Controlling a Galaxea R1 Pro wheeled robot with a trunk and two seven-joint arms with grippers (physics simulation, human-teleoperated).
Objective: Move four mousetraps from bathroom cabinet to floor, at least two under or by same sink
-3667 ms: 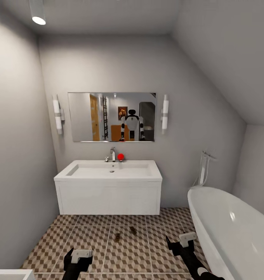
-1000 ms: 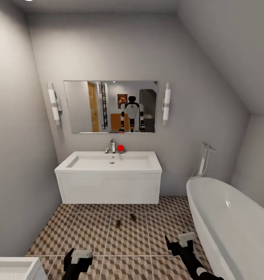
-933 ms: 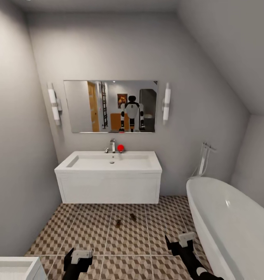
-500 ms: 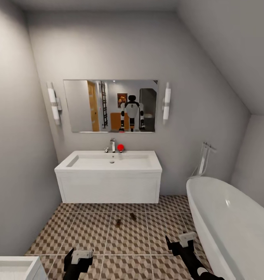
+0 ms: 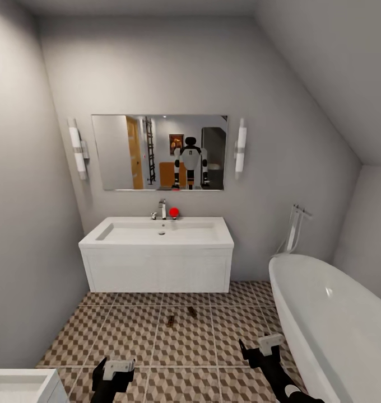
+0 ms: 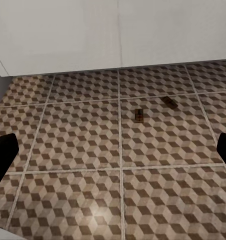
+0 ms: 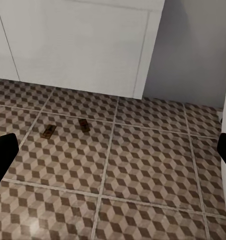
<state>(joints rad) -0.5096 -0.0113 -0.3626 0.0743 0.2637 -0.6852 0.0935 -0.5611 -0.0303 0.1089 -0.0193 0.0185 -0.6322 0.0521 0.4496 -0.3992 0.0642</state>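
Two grippers sit nearest, low in the head view: the left gripper point(image 5: 113, 370) and the right gripper point(image 5: 264, 346), both hanging above the bathroom floor point(image 5: 129, 336) and touching nothing. In each wrist view the dark fingertips point(image 6: 3, 152) sit at the far edges of the picture, so both sets of jaws are spread wide and hold nothing.

Beyond them lies a broad stretch of bare cube-patterned tile. Two mousetraps rest on it, just beside each other but apart: one mousetrap point(image 5: 170, 321) nearer the robot, the second mousetrap point(image 5: 192, 312) a little farther and to the right. Both lie near the front of the white sink unit point(image 5: 157, 268), not under it. The wrist views show the same pair point(image 6: 138, 115) point(image 7: 48, 131) lying flat on the tile.

A white bathtub point(image 5: 330, 319) bounds the floor on the right, close beside the right arm; a grey wall point(image 5: 28, 252) bounds it on the left, with a white corner point(image 5: 22, 386) at the near left. Above the sink hangs a mirror point(image 5: 117, 151) showing the robot's reflection.
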